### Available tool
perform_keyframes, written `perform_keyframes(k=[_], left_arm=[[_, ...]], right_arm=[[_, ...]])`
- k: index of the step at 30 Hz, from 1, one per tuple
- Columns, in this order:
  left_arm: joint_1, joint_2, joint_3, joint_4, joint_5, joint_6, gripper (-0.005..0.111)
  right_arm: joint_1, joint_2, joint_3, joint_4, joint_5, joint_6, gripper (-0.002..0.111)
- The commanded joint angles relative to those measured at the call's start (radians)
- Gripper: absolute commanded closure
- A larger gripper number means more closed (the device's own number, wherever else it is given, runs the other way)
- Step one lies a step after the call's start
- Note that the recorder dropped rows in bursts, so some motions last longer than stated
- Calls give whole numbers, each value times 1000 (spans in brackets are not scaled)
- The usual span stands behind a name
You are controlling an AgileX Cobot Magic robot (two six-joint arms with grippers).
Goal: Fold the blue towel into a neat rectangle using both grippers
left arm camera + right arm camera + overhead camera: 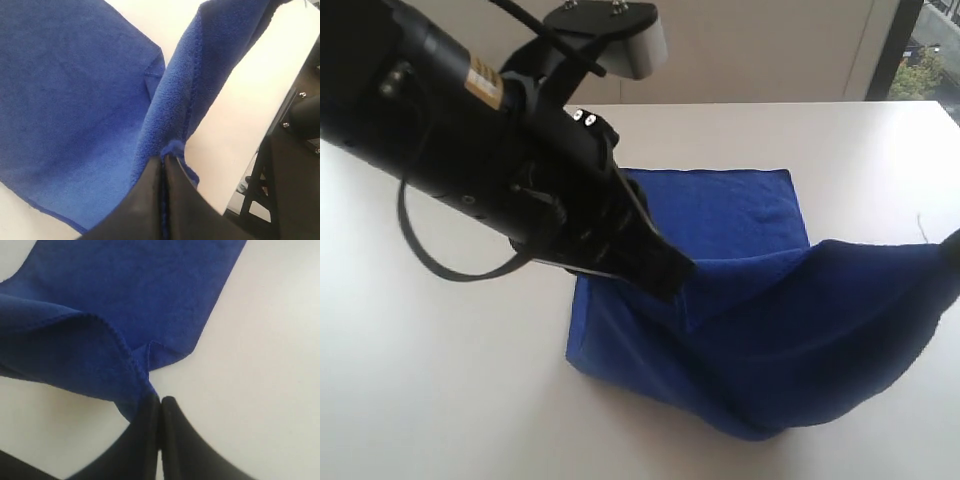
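The blue towel [740, 300] lies partly flat on the white table [440, 380]. Its near half is lifted into a sagging span between both grippers. My left gripper [672, 278] hangs over the towel's middle, shut on a hemmed edge. In the left wrist view the left gripper [164, 159] pinches a fold of the towel [75, 100] between closed tips. My right gripper [952, 250] only just shows at the right edge of the exterior view, holding the other raised end. In the right wrist view the right gripper [159, 401] is shut on a corner of the towel [125, 295]. No white label shows.
The bulky left arm [450, 120] crosses the upper left of the exterior view and hides the towel's left edge. The table's far edge meets a beige wall and a window [930, 60]. A black frame [295, 140] stands beyond the table edge in the left wrist view.
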Motion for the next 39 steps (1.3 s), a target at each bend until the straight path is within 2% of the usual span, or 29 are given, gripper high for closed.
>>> perform_keyframes(k=[1,12,24,34,39], left_arm=[[-6,-33,13,-1,13,-4,107],[-6,-33,140,-34,-144,-13,107],[-6,-33,140,-69,-164,-3,107],[-6,-33,142,-85,-139,-1,107],[-6,-33,193,-89,-153,-13,107]], right_arm=[[2,-77,-3,-5,18,13,108],[2,-102,-87,-44,25,16,108],[2,-115,-158,-62,25,30,108],[2,-159,-6,-62,25,30,108],[2,-157,83,-62,25,30,108]])
